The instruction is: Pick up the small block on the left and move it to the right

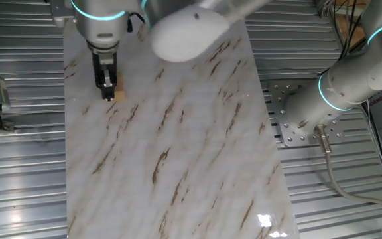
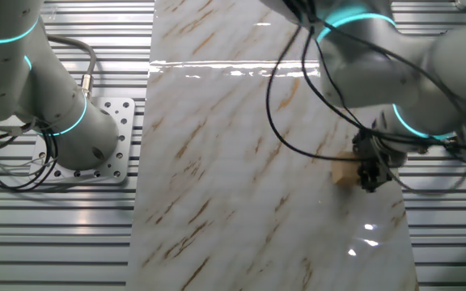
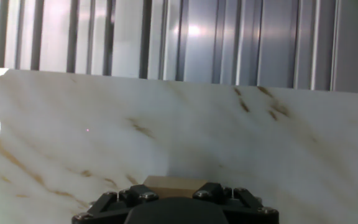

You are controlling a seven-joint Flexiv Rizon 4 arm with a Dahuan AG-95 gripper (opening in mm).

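Observation:
The small block (image 1: 119, 93) is a plain tan wooden cube lying on the marble tabletop near its left edge. My gripper (image 1: 107, 90) is lowered right at it, fingertips near the table. In one fixed view the block shows just to the right of the black fingers (image 1: 105, 78). In the other fixed view the block (image 2: 344, 172) shows just to the left of the gripper (image 2: 370, 176). In the hand view the block (image 3: 176, 185) sits just beyond the two finger bases, its ends hidden behind them. Whether the jaws press on it does not show.
The marble slab (image 1: 178, 153) lies on a ribbed metal table. A second robot arm's base (image 1: 347, 86) stands beside the slab on a bolted plate (image 1: 294, 123). Black cables (image 2: 294, 121) hang over the slab near my arm.

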